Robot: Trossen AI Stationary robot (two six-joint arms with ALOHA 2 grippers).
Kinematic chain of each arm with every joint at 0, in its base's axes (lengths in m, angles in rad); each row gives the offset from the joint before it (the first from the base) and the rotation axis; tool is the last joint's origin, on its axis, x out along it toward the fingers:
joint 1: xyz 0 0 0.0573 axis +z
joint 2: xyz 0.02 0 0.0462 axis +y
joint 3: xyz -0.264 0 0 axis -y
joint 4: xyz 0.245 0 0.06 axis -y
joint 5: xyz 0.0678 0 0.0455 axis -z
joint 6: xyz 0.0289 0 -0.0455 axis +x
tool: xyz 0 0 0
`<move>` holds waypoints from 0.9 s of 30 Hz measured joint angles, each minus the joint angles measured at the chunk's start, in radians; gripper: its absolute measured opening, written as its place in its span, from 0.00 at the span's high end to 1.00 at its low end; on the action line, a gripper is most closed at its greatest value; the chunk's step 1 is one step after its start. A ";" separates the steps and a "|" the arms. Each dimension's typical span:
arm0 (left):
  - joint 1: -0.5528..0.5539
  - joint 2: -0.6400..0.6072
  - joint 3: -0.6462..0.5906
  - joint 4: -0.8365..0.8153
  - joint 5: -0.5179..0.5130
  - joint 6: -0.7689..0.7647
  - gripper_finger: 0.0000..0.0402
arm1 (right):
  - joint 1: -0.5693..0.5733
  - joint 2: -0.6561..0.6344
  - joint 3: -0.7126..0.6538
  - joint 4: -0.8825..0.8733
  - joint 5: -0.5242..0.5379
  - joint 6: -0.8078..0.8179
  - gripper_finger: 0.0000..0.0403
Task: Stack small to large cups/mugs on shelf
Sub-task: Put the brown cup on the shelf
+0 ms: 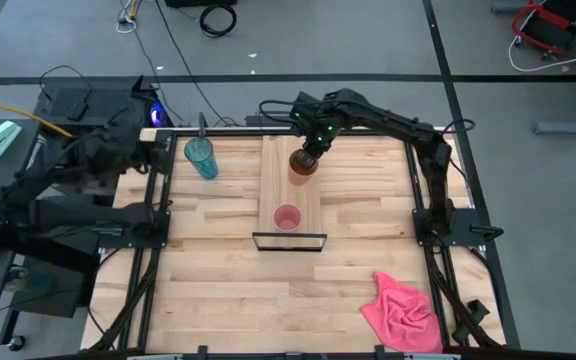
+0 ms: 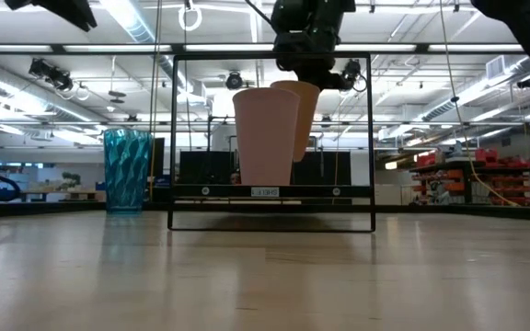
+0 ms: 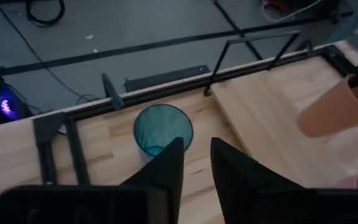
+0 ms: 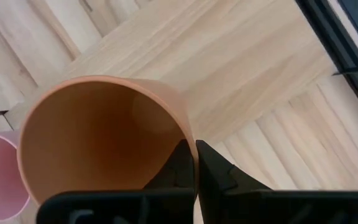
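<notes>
The orange-brown cup [image 1: 303, 163] hangs in my right gripper [image 1: 309, 150] over the far half of the shelf plank [image 1: 290, 190]. The small pink cup [image 1: 287, 217] stands upright on its base on the plank, close to the black frame [image 1: 290, 241] at the near end. The teal tumbler [image 1: 200, 157] stands upright on the tabletop to the left of the shelf. My left gripper [image 3: 196, 163] is open and empty, well above the tumbler's height and off to its left. My right gripper holds the orange-brown cup by its rim wall [image 4: 190, 144], with one finger inside the cup and one outside. The fingers come from above, pointing down. The cup [image 2: 298, 115] hangs tilted below them, its base clear of the plank.
A crumpled pink cloth [image 1: 403, 312] lies on the butcher-block tabletop at the near right. The black frame [image 2: 270, 138] stands upright around the shelf's near end. Bare tabletop lies in front of the frame and to the right of the plank.
</notes>
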 joint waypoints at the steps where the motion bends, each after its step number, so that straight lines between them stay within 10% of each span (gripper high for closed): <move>1: 0.039 0.019 0.017 -0.004 0.027 0.023 0.76 | 0.000 0.003 0.000 0.000 -0.001 0.000 0.99; 13: 0.497 0.314 0.141 -0.053 0.455 0.304 0.69 | 0.002 0.009 0.000 0.014 -0.002 0.007 0.99; 27: 0.717 0.570 0.165 -0.152 0.541 0.429 0.65 | 0.040 0.060 -0.001 0.023 -0.005 0.020 0.99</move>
